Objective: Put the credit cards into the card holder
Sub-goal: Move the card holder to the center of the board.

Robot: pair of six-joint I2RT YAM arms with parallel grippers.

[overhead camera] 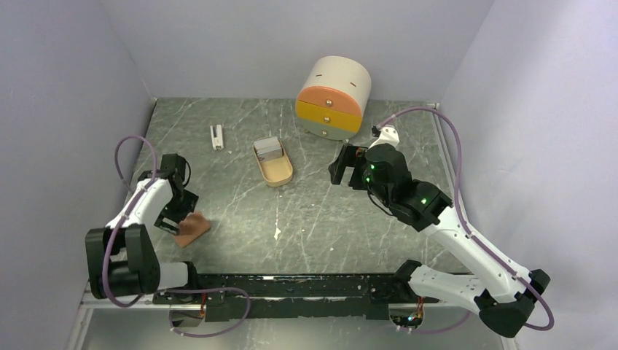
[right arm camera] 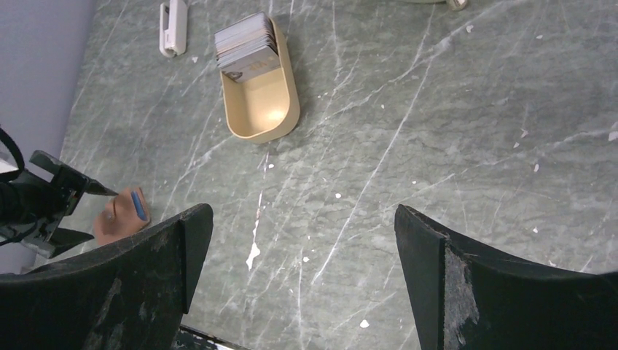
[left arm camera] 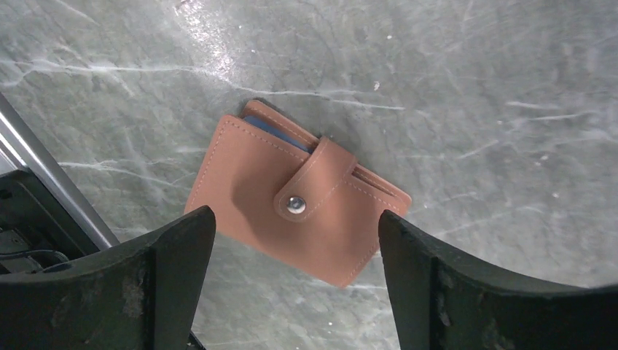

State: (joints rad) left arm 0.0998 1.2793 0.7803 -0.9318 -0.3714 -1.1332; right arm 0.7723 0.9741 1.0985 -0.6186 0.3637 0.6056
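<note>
Since the card holder [overhead camera: 193, 227] is lying flat at the front-left of the table [overhead camera: 328, 219] with the left gripper [overhead camera: 173, 216] right over it, I'd guess the step in hand is getting hold of it so it can be opened. In the top view both grippers look spread wide and empty. The right gripper [overhead camera: 342, 166] hangs well apart on the right side, near a round drawer unit [overhead camera: 334, 97] whose drawers are shut, so no idea what's inside. A beige tray [overhead camera: 286, 177] sits mid-table with the credit cards [overhead camera: 268, 149] stacked at its far end and its near end bare.

Left wrist view: the holder's closed, with the strap down on the snap button [left arm camera: 296, 205]. A blue card edge [left arm camera: 280, 135] peeks out the far side, so something looks tucked in already. The fingers sit open on either side, not touching. It's flat and soft, so I'd drop straight down, pinch across the body and keep off the strap so the snap can be popped.

Right wrist view: the fingers are wide with nothing between them. The stack in the tray looks like several cards with a greyish one on top.
</note>
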